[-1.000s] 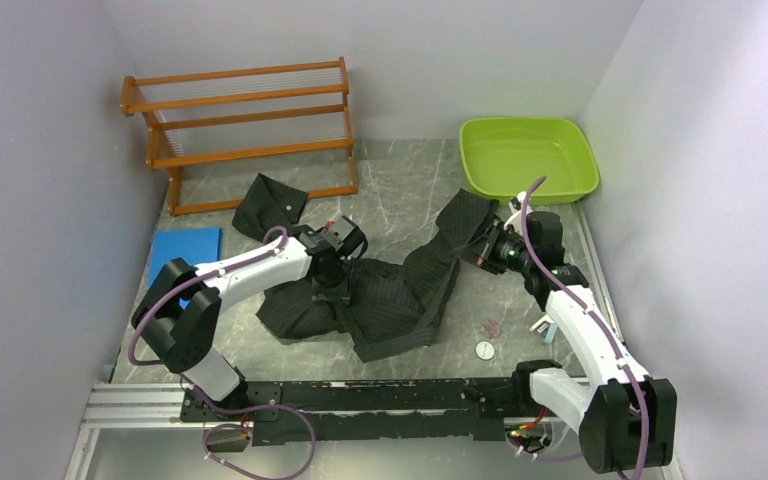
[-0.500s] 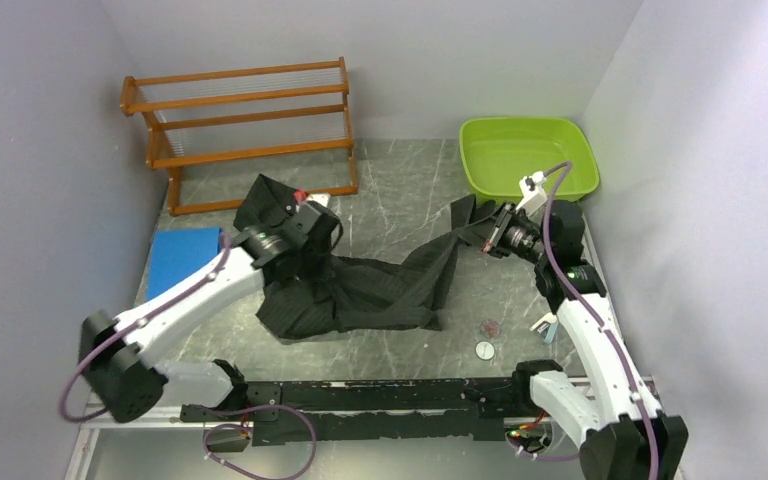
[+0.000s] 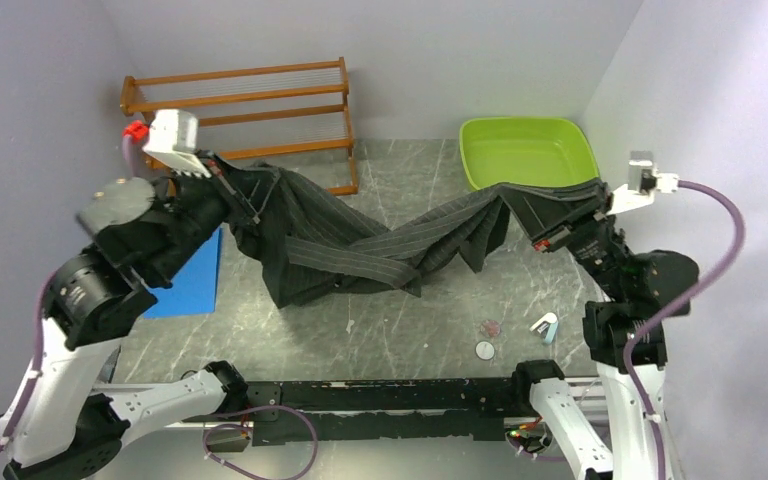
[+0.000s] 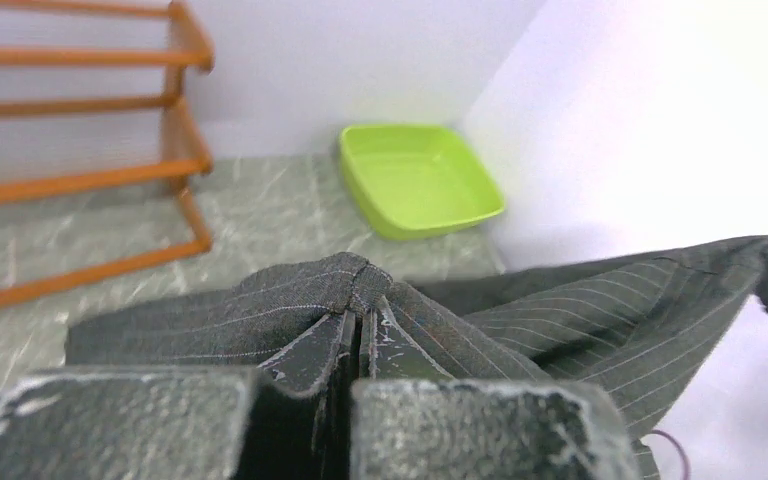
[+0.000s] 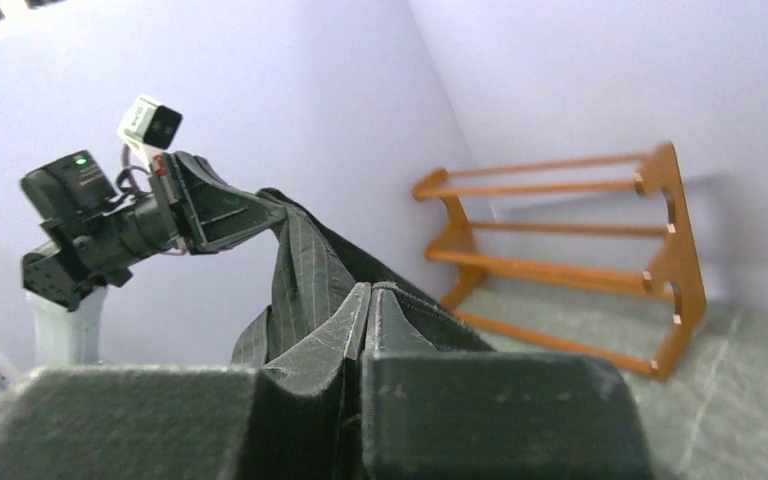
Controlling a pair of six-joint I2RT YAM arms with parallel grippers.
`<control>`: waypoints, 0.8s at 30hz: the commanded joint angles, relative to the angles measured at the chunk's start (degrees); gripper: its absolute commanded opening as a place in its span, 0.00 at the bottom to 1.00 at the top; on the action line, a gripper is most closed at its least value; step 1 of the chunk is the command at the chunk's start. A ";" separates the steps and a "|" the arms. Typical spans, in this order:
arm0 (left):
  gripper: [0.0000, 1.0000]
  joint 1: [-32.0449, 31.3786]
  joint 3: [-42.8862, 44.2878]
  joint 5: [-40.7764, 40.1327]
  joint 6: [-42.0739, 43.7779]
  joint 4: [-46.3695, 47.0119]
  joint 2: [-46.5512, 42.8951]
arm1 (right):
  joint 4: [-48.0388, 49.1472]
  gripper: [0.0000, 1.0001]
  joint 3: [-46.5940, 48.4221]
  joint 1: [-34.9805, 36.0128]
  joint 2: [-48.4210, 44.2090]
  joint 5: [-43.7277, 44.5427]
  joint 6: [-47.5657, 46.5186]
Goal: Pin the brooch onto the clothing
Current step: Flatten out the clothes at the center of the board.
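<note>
The black pinstriped shirt [image 3: 360,240] hangs stretched in the air between my two grippers, its middle sagging but clear of the table. My left gripper [image 3: 222,182] is raised at the left and shut on a fold of the shirt [image 4: 260,310]; its fingertips [image 4: 392,340] pinch the cloth. My right gripper [image 3: 552,228] is raised at the right and shut on the shirt's other end [image 5: 305,260]. A small pinkish round piece [image 3: 488,326], possibly the brooch, lies on the table below the right arm.
An orange wooden rack [image 3: 250,120] stands at the back left and a green tub [image 3: 528,155] at the back right. A blue pad [image 3: 185,285] lies at the left. A white disc [image 3: 484,349] and a teal-white object [image 3: 545,325] lie near the pinkish piece.
Both arms have risen and moved apart with the shirt in their grip. The shirt has gone from a heap on the table to a stretched, lifted span.
</note>
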 commanded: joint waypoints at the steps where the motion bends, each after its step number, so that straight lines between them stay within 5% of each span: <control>1: 0.03 -0.13 8.38 9.24 3.71 3.28 1.51 | 7.96 0.00 5.27 -0.05 -1.21 1.00 2.96; 14: 0.03 -0.13 25.48 26.91 -0.35 3.82 5.63 | 9.03 0.00 14.55 -0.09 -3.92 4.61 3.64; 18: 0.03 0.01 23.90 26.30 1.37 5.54 3.21 | 8.55 0.00 14.67 -0.14 -4.34 5.26 3.54; 24: 0.03 0.08 20.48 14.71 3.71 0.33 0.99 | 4.85 0.00 10.16 -0.12 -3.82 7.06 3.13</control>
